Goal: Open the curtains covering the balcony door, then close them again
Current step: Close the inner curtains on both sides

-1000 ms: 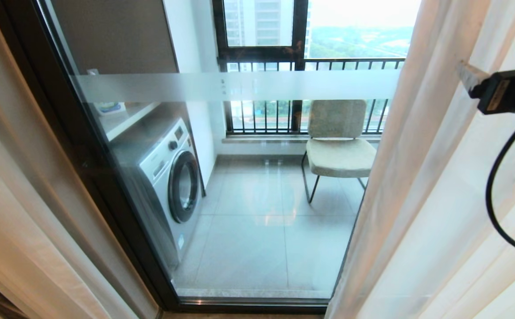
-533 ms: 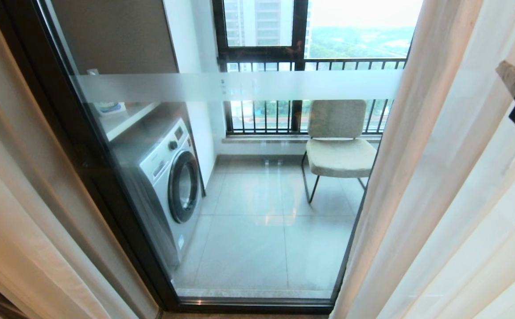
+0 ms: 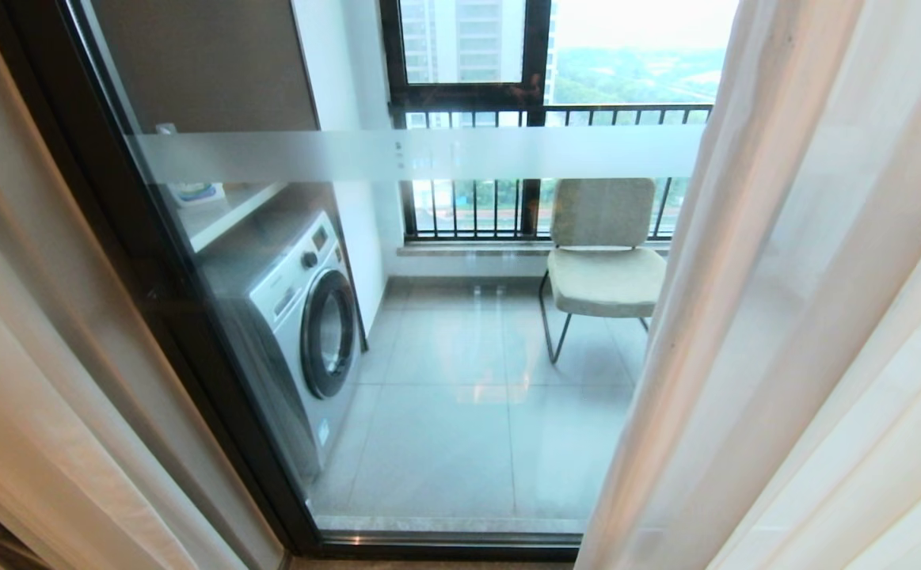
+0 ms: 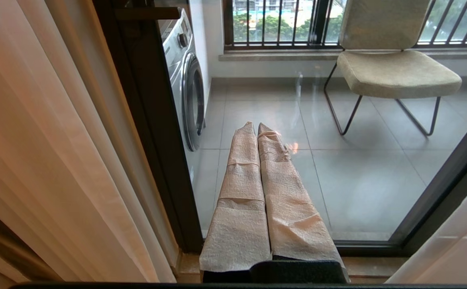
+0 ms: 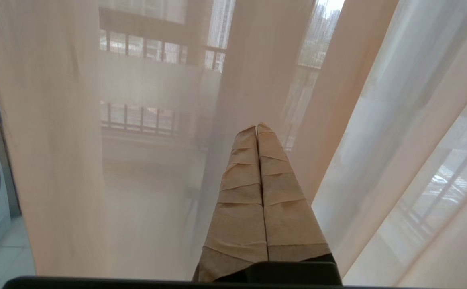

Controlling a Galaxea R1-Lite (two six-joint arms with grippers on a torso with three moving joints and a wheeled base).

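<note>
Presently the curtains [image 3: 761,317] hang parted, sheer folds gathered at the right of the balcony door [image 3: 428,332], whose glass stands uncovered, so you appear to be at the turn from opening to closing. Your right gripper [image 5: 256,129] has its fingers pressed together before the sheer, with no fabric visibly caught; the left gripper [image 4: 255,127] is likewise pressed together, idle. Next, you need a real pinch on a fold.

Sheers [image 3: 785,317] are hanging directly ahead of the right gripper [image 5: 256,127], its closed fingers pointing into the folds. Door glass [image 3: 444,332] is standing bare between the curtain panels, blocking passage to the balcony. Left gripper [image 4: 256,127] is facing that glass, drapes [image 4: 48,140] hanging just beside it.
</note>
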